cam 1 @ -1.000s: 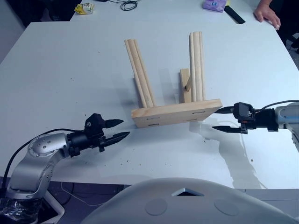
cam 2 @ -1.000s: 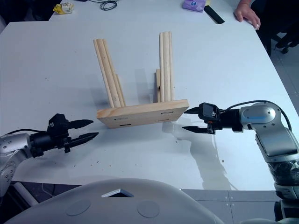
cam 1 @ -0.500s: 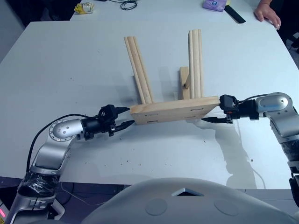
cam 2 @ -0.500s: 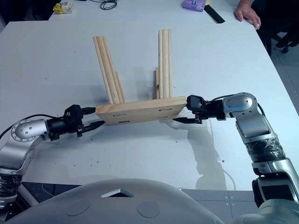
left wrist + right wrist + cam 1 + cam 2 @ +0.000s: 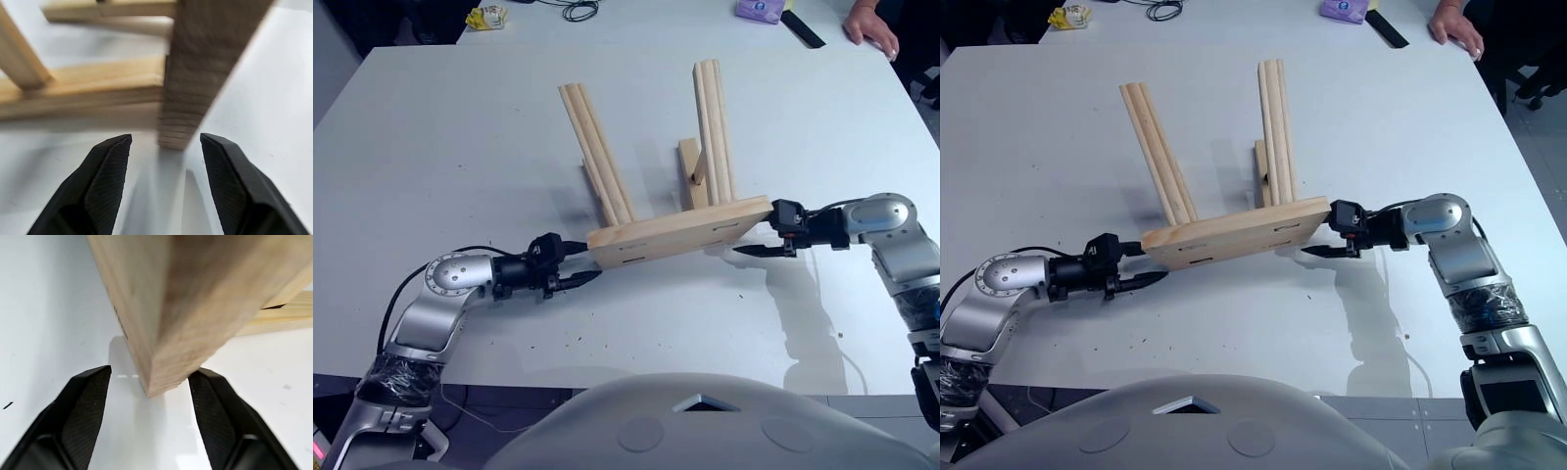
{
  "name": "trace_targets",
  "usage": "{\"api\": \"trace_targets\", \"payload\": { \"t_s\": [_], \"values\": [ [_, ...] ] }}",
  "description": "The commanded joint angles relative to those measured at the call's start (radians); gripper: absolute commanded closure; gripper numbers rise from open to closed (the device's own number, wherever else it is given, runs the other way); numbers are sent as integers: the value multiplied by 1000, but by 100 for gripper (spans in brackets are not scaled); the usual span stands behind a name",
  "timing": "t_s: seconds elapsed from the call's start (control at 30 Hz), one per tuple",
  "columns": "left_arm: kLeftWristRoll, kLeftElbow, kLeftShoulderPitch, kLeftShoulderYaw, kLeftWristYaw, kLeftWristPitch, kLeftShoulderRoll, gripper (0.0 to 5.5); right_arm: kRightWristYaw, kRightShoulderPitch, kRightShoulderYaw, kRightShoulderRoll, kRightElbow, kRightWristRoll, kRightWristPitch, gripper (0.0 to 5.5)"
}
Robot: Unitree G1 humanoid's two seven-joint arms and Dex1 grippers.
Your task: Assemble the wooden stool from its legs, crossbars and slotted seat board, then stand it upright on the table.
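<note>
Two released sets of jaws, left gripper [image 5: 165, 141] and right gripper [image 5: 149, 374], seemingly straddle the seat board [image 5: 680, 233] untouched; uneven closing could twist it.

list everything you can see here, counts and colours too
stool: one, pale wood, on its side mid-table, seat board on edge
legs: two pairs, pale wood, pointing away from the robot
crossbars: two, pale wood, one by each pair
table: one, white, beneath everything
packet: one, yellow, far left corner
pack: one, purple, far edge
strip: one, black, beside the pack
left gripper: one, black, open around seat board's left end
right gripper: one, black, open around seat board's right end
</note>
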Motion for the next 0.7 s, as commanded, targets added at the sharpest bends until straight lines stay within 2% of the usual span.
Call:
{"api": "trace_targets", "payload": {
  "t_s": [0.03, 0.3, 0.53, 0.7],
  "values": [
    [-13, -38, 25, 13, -25, 6, 36, 289, 3, 41, -1, 0, -71, 14, 15, 267],
    [34, -21, 70, 53, 31, -27, 40, 289, -20, 192, -65, -59, -284, 79, 115, 267],
    [19, -10, 47, 52, 6, -40, 41, 289, -65, 187, -106, -68, -248, 60, 116, 267],
    [41, 21, 5, 24, 17, -59, 16, 289, -59, 158, -69, -47, -232, 49, 104, 267]
  ]
}}
